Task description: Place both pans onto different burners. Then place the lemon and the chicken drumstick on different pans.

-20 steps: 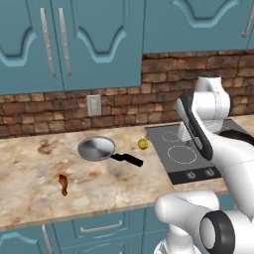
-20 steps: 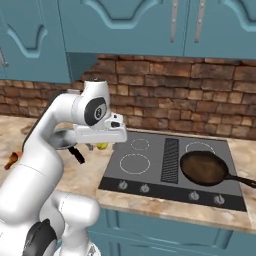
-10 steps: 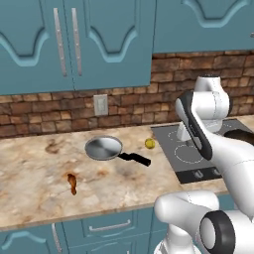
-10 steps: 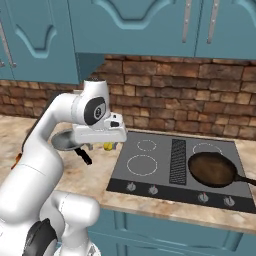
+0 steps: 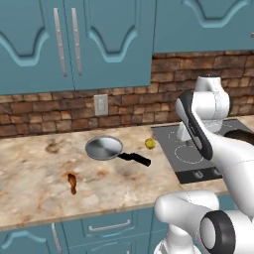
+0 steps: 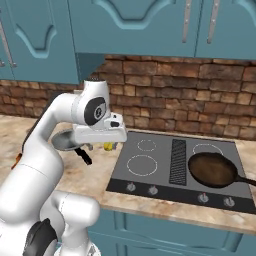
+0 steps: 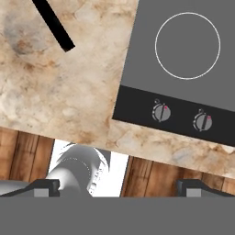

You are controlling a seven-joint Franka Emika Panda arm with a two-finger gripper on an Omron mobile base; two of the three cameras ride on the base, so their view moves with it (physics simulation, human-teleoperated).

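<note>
Marbled worktop (image 5: pixel 30 183) under blue cabinets. Brown pan (image 6: pixel 212 169) sits on right front burner; silver pan (image 5: pixel 103 148), lemon (image 5: pixel 149 143), drumstick (image 5: pixel 72 182) lie off cooktop (image 6: pixel 160 172). My tool (image 6: pixel 100 145), tips apart, empty, hovers near silver pan's handle (image 7: pixel 53 24), likely next pick.

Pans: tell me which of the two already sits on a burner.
The dark brown pan, on the cooktop's front right burner. The silver pan lies on the marbled counter beside the lemon.
</note>
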